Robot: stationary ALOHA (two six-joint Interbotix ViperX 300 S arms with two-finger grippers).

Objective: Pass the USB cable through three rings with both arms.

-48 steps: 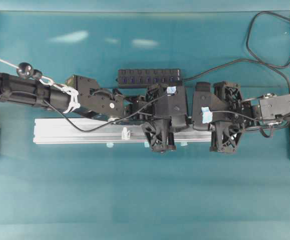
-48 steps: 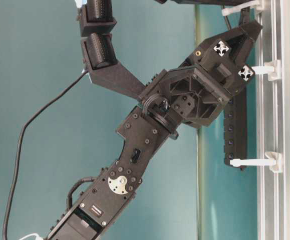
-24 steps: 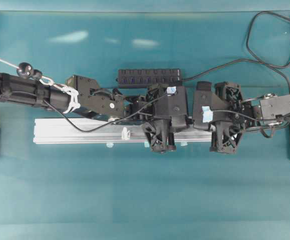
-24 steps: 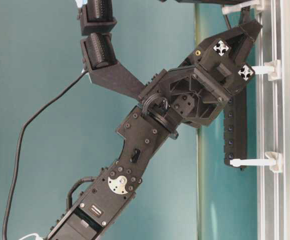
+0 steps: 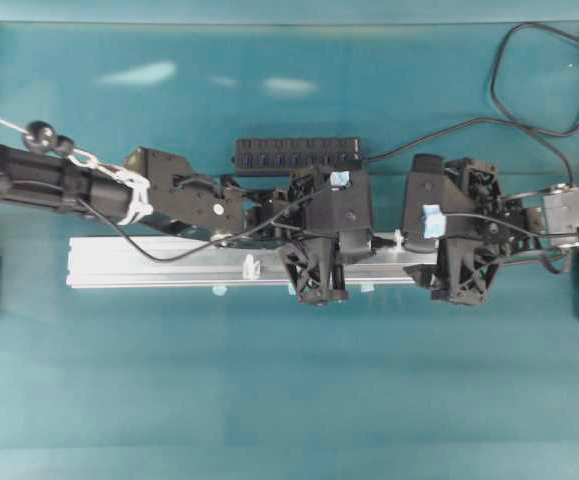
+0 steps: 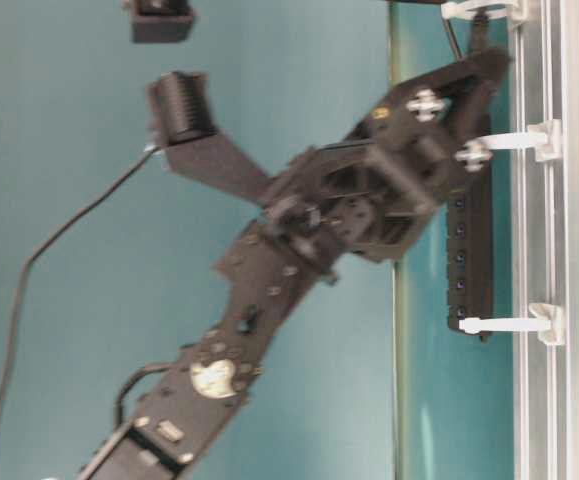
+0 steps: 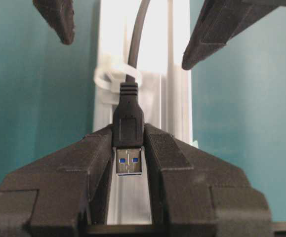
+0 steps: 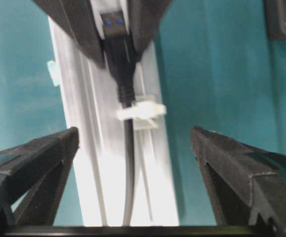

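Both grippers are seen above the long silver rail [image 5: 169, 262], the largest fixed thing on the teal table [image 5: 289, 400]. On the left gripper [image 7: 129, 148] the jaws are closed on the plug of the USB cable [image 7: 128, 118], whose metal end with its blue insert is turned toward the left wrist camera. On the right gripper [image 8: 133, 148] the jaws are spread wide, one on each side of the rail, and nothing is held between them. The cord is seen running from the plug through a whitish ring [image 8: 139, 111] just beyond the left jaws and on along the rail. Another ring [image 5: 252, 266] is seen upright on the rail, left of the left gripper. A black multi-port hub [image 5: 297, 155] is laid behind the rail.
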